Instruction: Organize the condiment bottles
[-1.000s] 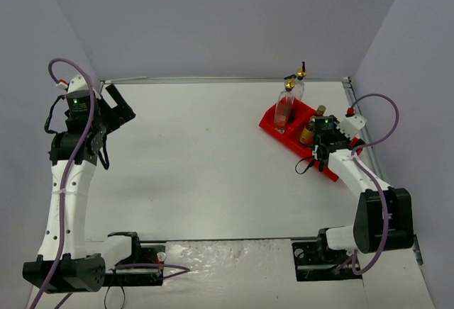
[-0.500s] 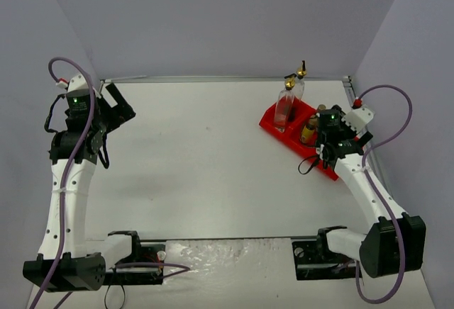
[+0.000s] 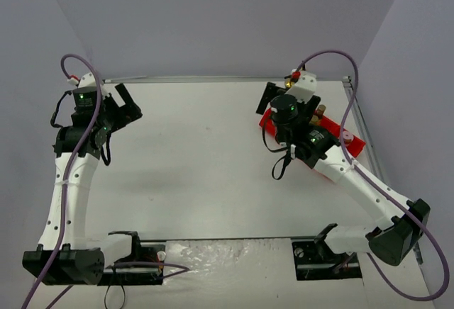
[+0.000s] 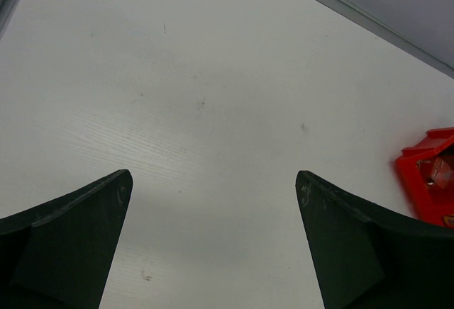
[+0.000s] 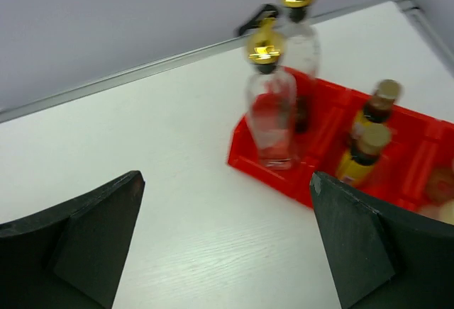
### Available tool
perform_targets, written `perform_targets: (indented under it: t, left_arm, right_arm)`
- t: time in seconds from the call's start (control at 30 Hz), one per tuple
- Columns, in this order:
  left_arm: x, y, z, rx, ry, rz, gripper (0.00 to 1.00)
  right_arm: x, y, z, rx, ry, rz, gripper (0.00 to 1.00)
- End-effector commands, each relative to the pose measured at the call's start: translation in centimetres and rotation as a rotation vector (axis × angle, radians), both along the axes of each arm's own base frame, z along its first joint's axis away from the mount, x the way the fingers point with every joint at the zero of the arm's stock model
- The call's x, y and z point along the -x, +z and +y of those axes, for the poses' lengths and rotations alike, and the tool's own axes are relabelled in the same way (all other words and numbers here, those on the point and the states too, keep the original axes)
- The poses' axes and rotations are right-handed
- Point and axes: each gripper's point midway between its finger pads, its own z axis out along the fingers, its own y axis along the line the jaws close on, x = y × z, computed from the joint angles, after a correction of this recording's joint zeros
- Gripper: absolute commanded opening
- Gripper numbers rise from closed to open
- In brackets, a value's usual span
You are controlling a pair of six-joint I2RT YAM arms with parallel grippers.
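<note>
The red tray [image 5: 257, 159] stands at the back right of the table and holds the condiment bottles. Two tall clear glass bottles [image 5: 271, 121] with gold spouts stand at its left end, one behind the other. Two small amber bottles [image 5: 362, 154] with dark caps stand to their right. A blurred pale squat bottle [image 5: 443, 190] shows at the frame edge. My right gripper [image 5: 227, 176] is open and empty, hovering over bare table just left of the tray [image 3: 352, 144]. My left gripper [image 4: 213, 174] is open and empty, far away at the table's left side [image 3: 129, 105].
Grey walls close in the table on three sides, with a metal rail [image 5: 142, 74] along the back edge just behind the tray. In the overhead view my right arm [image 3: 333, 164] reaches across the tray and covers most of it. The tray's corner [image 4: 429, 174] shows in the left wrist view.
My right arm has lifted and swung left, from over the tray's right half to its left end, and its jaws have opened wider. The left arm shifted slightly.
</note>
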Motion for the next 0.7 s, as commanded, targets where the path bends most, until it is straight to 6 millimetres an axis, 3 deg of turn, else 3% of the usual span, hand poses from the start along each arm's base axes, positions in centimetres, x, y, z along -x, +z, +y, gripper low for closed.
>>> perform_targets:
  t: [0.0,0.17,0.3,0.43,0.67]
  left_arm:
    - [-1.1,3.9,-2.7,-0.068,-0.109,-0.095,0.97]
    - [-1.2,3.9,-4.0,-0.125,-0.134,-0.089,0.97]
    - [-1.7,3.9,-4.7,-0.132,-0.157,-0.078,0.97]
    - [-1.8,4.2,-5.0,-0.139,-0.162,-0.08,0.97]
    - [-1.9,4.4,-5.2,-0.139,-0.16,-0.081,0.97]
  right_arm:
    - [-0.9,4.0,4.7,0.026,0.133,-0.077,1.0]
    - [-0.5,7.1,6.1,0.004,0.196,-0.134,1.0]
    - [0.7,8.9,4.6,-0.004,0.188,-0.186,1.0]
    - [1.4,9.2,3.0,0.003,0.146,-0.196,1.0]
    - [1.6,8.9,3.1,-0.001,0.164,-0.194,1.0]
